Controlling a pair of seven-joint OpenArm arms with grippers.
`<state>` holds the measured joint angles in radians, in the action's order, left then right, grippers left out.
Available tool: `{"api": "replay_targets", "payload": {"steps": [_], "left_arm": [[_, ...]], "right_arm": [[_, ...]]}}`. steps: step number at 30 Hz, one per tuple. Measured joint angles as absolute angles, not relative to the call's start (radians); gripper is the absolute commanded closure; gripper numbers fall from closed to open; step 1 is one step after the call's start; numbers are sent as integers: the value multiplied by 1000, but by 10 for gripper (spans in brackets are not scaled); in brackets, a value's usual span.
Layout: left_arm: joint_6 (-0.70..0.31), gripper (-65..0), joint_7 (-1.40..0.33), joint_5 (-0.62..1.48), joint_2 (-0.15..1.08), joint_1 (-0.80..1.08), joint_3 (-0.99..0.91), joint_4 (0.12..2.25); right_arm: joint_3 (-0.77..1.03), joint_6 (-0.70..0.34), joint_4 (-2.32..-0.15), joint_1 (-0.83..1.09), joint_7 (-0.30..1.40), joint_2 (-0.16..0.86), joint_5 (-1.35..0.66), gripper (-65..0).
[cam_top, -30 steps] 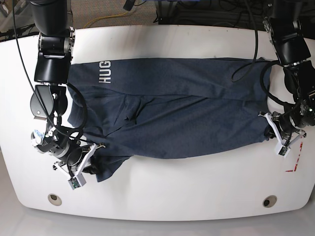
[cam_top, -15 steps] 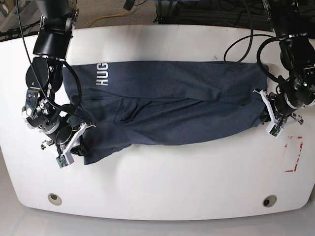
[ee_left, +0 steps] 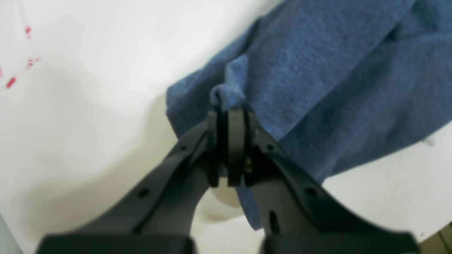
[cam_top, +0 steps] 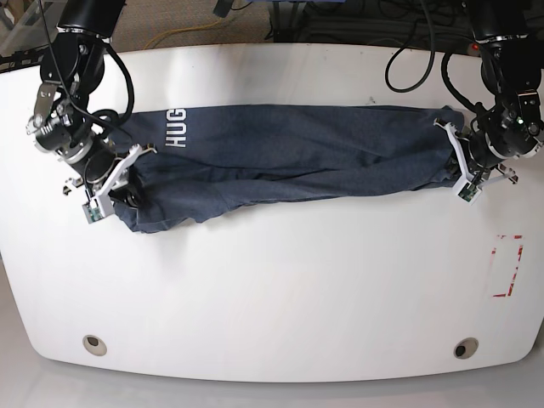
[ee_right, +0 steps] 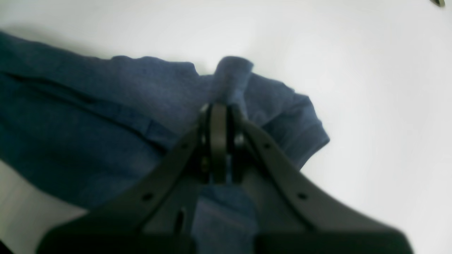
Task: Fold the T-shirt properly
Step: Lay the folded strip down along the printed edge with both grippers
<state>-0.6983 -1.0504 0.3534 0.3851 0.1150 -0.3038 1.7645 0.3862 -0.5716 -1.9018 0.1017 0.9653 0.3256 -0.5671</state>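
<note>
Two black grippers pinch opposite ends of the dark slate-blue heathered short-sleeved T-shirt point(cam_top: 289, 161), which lies stretched in a long band across the far half of the white rounded table point(cam_top: 280, 297). At the shirt's end nearest the red marks point(cam_top: 507, 265), the left gripper point(ee_left: 229, 114) bends in from beyond the shirt's end, jaws clamped on a bunched corner of fabric. At the shirt's other end, the right gripper point(ee_right: 219, 109) angles down with jaws closed on a raised fold. Compared with a second ago, both arms have pulled toward the table's far edge, and the shirt, then spread wide, is now doubled into a narrower strip. White block letters point(cam_top: 177, 127) by the right gripper's end read "HUG".
</note>
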Motion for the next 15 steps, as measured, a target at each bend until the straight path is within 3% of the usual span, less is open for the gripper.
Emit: {"api": "replay_targets", "payload": {"steps": [15], "left_arm": [[-698, -3, -1047, 363, 444, 192, -302, 1766]], "right_arm": [[531, -568, -1956, 362, 992, 321, -872, 0]]}}
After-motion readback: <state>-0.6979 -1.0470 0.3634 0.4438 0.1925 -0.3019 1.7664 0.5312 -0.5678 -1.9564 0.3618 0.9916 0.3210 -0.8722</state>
